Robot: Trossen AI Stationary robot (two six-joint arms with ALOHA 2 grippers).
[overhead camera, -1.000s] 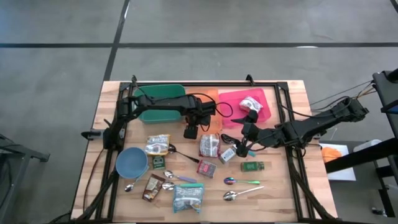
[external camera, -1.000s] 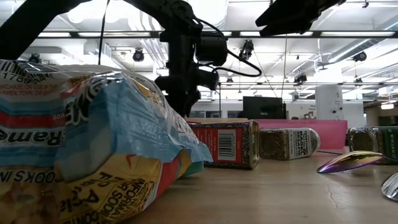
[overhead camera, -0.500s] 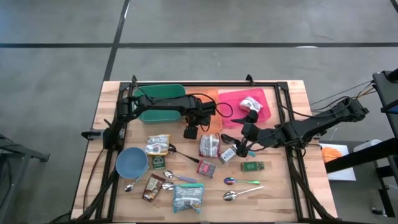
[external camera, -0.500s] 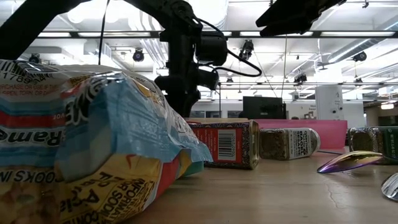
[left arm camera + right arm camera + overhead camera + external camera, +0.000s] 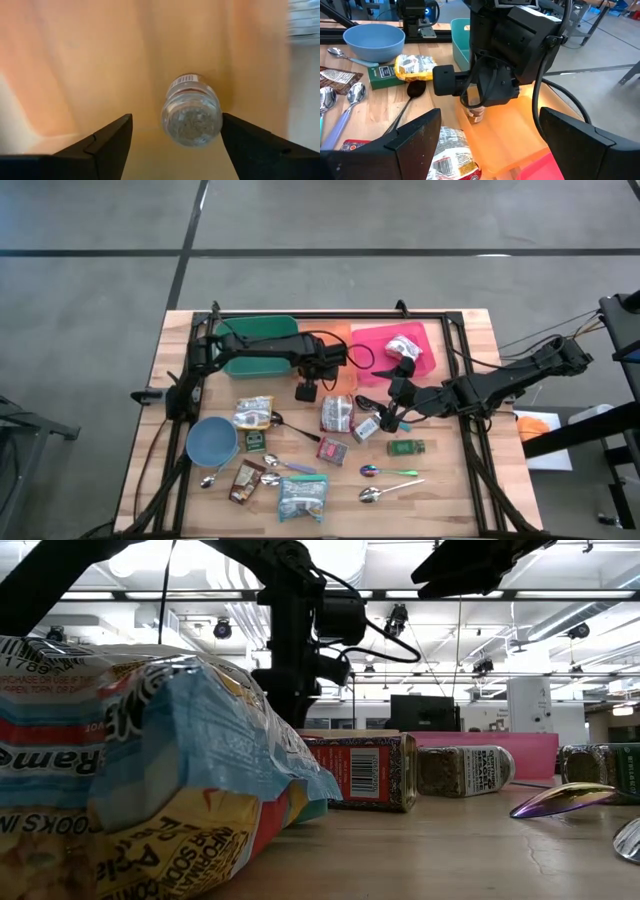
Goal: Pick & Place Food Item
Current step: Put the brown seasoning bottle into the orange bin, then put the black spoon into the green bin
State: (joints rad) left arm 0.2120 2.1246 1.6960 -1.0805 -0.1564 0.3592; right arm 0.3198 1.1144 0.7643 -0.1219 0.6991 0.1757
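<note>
One small glass jar (image 5: 191, 110) stands upright on the orange tray (image 5: 75, 70), seen from directly above through the left wrist view, its clear lid facing the camera and a barcode label on its side. The left gripper (image 5: 307, 391) hangs directly over it with its fingers (image 5: 107, 140) spread to either side of the jar, clear of the glass, holding nothing. From the right wrist view the same jar (image 5: 476, 113) shows just beneath that gripper (image 5: 475, 102), resting on the tray (image 5: 520, 135).

The orange tray (image 5: 343, 330) lies at the far middle of the table (image 5: 460, 480), between a green bin (image 5: 262, 330) on its left and a pink tray (image 5: 430, 345) on its right; a crumpled white packet (image 5: 405, 348) lies in the pink tray.

The right gripper (image 5: 392, 420) is right of centre, over the table, its fingers (image 5: 412, 137) wide apart and empty, near a silver food pouch (image 5: 337, 413) and a small seasoning jar lying on its side.

Nearer items: a blue bowl (image 5: 211, 440) at left, a yellow snack packet (image 5: 253, 412), a green box (image 5: 407, 447), a red packet (image 5: 332, 451), a ramen packet (image 5: 302, 498) and several spoons (image 5: 388, 493).
</note>
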